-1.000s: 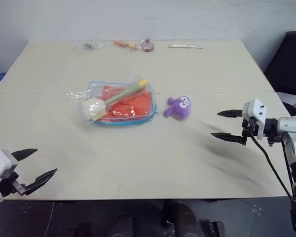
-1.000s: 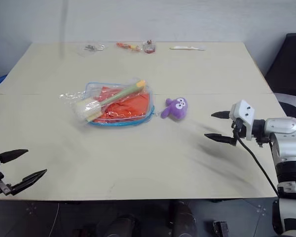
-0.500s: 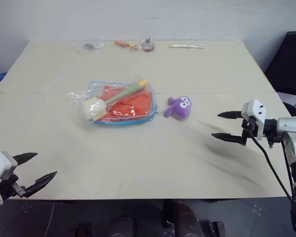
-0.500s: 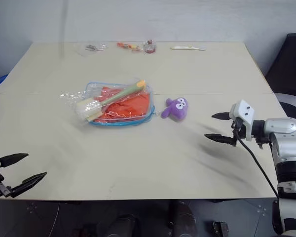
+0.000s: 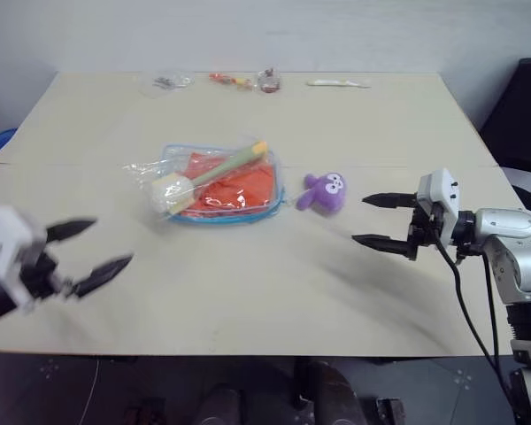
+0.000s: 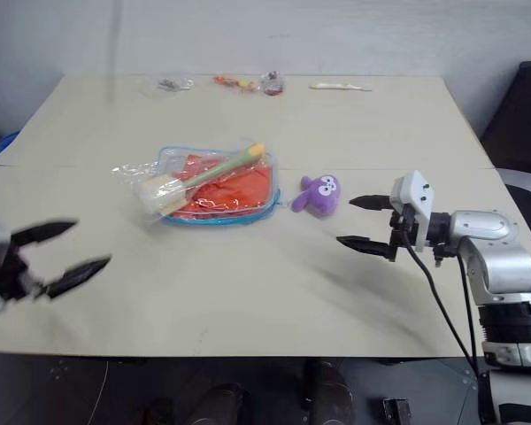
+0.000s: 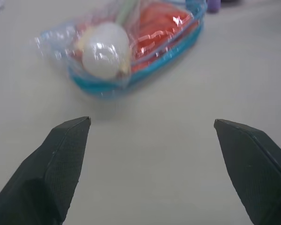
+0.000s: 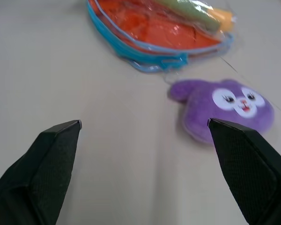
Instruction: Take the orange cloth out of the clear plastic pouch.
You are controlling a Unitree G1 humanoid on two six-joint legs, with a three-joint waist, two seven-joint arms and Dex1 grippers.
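The clear plastic pouch (image 5: 179, 215) with blue trim lies flat at the table's middle, and the orange cloth (image 5: 239, 189) is inside it. A thin wrapper with a green-yellow stick (image 5: 223, 166) rests across its top. My left gripper (image 5: 113, 241) hovers open over the front left of the table, short of the pouch, pointing toward it. In the left wrist view the pouch (image 7: 103, 86) sits ahead of the open gripper (image 7: 152, 123). My right gripper (image 5: 359, 220) stands open right of the purple plush toy (image 5: 323, 192). The right wrist view has the plush (image 8: 229, 105) and the cloth (image 8: 154, 28) beyond.
Small items line the far edge: a clear packet (image 5: 164, 82), an orange-red piece (image 5: 228, 81), a small round object (image 5: 267, 81) and a white stick (image 5: 334, 82). A black chair (image 5: 522, 106) stands off the right side. The table's front half is bare.
My left gripper has risen and come in over the table toward the pouch. My right gripper has moved left, closer to the purple plush. Both stay open.
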